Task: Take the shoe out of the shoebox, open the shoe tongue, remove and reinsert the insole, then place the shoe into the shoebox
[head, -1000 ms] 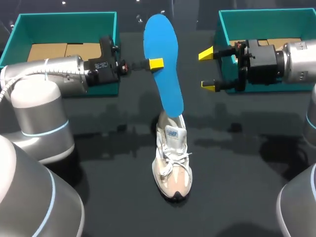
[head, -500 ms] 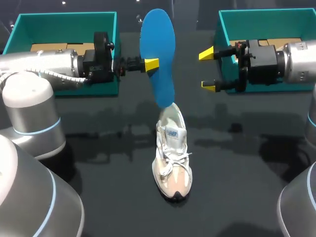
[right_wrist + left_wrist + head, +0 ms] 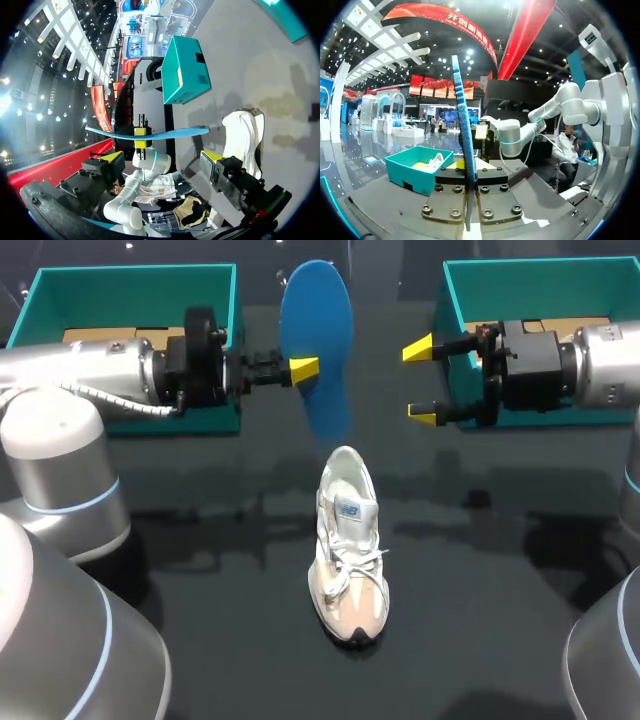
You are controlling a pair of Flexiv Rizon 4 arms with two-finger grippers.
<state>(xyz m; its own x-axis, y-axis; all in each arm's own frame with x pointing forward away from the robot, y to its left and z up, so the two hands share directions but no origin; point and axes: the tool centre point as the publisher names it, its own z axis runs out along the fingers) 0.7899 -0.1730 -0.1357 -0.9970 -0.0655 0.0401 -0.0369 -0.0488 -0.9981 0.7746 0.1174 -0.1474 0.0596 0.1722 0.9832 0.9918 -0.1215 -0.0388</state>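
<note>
Left hand [image 3: 300, 368] is clamped on the blue insole [image 3: 318, 340], gripping it at one long edge about midway along. The insole hangs roughly upright in the air, well off the surface [image 3: 200, 570]. Its lower tip sits just above the heel opening of the shoe [image 3: 348, 540] and looks clear of it.

In the left wrist view the insole [image 3: 462, 125] shows edge-on, pinched between the two finger plates and running straight out ahead of the hand.

Right hand [image 3: 420, 383] is spread wide and holds nothing. It hovers beside the insole, yellow tips pointing toward it, not touching.

The shoe stands on its sole mid-surface, toe toward the robot and heel away, laces tied. Neither hand touches it.

Two teal shoeboxes sit at the far edge: the left shoebox [image 3: 130, 285] behind the left arm, the right shoebox [image 3: 540, 285] behind the right arm. Both show brown card inside.

The right wrist view shows the insole [image 3: 150, 132] ahead of the open fingers, with the shoe [image 3: 242, 135] just beside its tip.
</note>
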